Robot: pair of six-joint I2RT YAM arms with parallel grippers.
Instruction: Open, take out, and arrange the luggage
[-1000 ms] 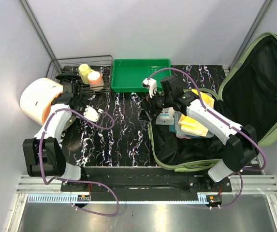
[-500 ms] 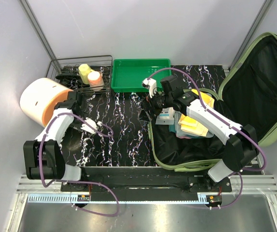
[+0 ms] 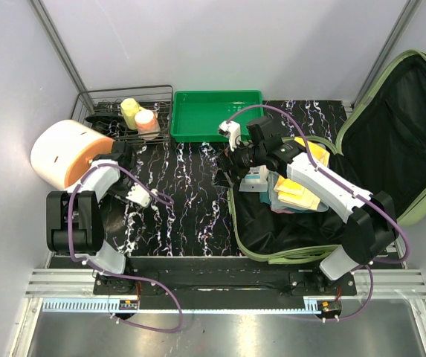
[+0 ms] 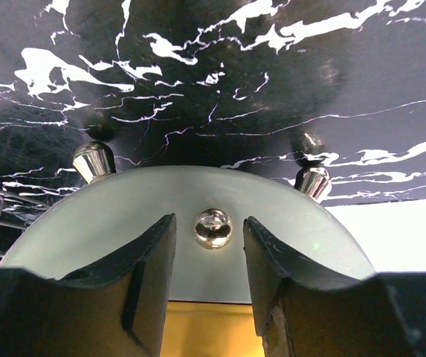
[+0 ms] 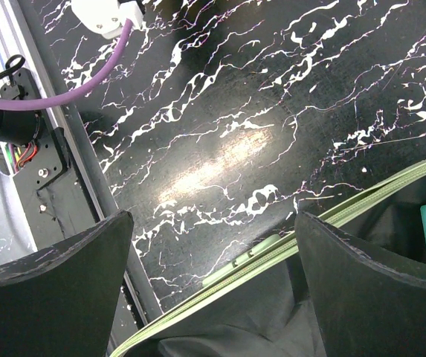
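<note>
Luggage (image 3: 398, 126) lies open at frame right, lid up. Its base holds yellow packets (image 3: 296, 195) and a teal box (image 3: 257, 178). Wire basket (image 3: 90, 104), upper left: yellow bottle (image 3: 130, 111), orange bottle (image 3: 146, 121). My left gripper (image 4: 209, 221) is half-spread around the knob (image 4: 213, 228) on the drum (image 3: 60, 152), no contact. My right gripper (image 5: 213, 216) is fully spread over the luggage rim.

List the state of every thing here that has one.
Pale olive-green hard-shell suitcase: open, lid tipped back, items inside.
Bright green shallow plastic tray: empty.
Black wire basket: holds two bottles.
Left gripper: open, straddling a chrome knob, not touching.
Right gripper: wide open, empty.
</note>
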